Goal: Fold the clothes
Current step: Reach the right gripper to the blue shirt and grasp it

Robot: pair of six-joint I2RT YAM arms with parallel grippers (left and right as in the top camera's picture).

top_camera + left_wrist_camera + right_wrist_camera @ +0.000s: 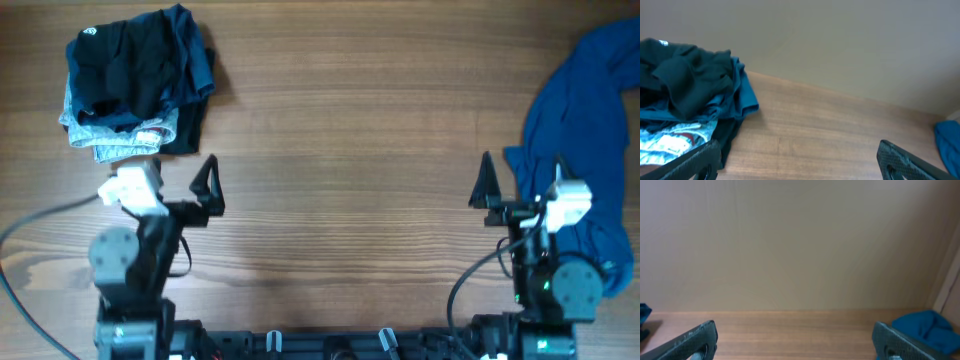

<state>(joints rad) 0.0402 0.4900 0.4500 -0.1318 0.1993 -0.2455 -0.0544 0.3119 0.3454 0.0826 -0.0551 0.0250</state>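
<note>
- Left fingers (208, 186) and right fingers (487, 183) are both spread wide on my arms, holding nothing.
- Teal-blue clothes (580, 120) lie crumpled at the table's (340, 120) right edge, beside my right arm.

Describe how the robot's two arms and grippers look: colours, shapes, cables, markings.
Both arms are black with grey round joints and a white camera block at each wrist. The left gripper and right gripper have dark, flat, tapering fingers. Grey and black cables trail from them.
</note>
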